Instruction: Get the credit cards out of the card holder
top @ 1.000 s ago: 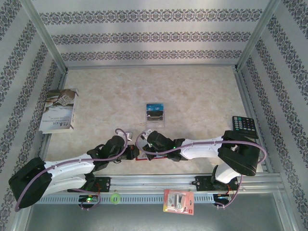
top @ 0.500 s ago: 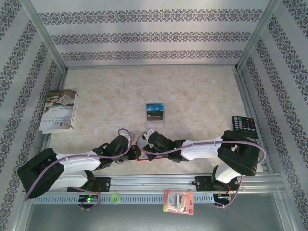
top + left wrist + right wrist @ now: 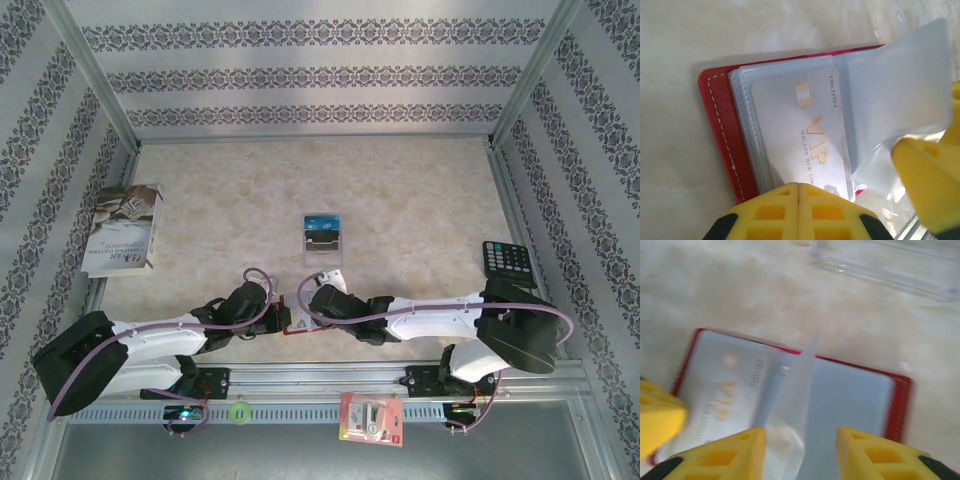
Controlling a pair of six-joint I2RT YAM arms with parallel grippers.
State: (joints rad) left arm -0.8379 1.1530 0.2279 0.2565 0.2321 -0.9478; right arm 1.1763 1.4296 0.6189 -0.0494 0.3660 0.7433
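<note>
From the overhead camera I see the small red folding card holder (image 3: 291,322) lying open at 6 o'clock on the beige marbled table (image 3: 420,190), between the two wrists. The left gripper (image 3: 276,318) comes at it from 9 o'clock and the right gripper (image 3: 304,306) from 3 o'clock.

On the left wrist feed, the left gripper (image 3: 798,192) is clenched, its yellow fingers pressed flat together over the near edge of the card holder (image 3: 720,125). I cannot tell whether anything is pinched between them. A silver-grey credit card with gold "VIP" lettering (image 3: 805,135) sits inside a clear pocket on the holder's left half. A translucent sleeve page (image 3: 905,85) stands lifted at 2 o'clock.

On the right wrist feed, the right gripper (image 3: 800,435) is released, with its yellow fingers spread wide. The sleeve page (image 3: 790,400) stands upright between them, nearer the left finger. The credit card (image 3: 725,395) lies at 9 o'clock of that page, blurred.

At 12 o'clock from the holder, well apart, a clear plastic stand (image 3: 323,248) carries a blue card (image 3: 322,222). A black calculator (image 3: 507,260) lies at 3 o'clock and a white booklet (image 3: 122,228) at 9 o'clock.
</note>
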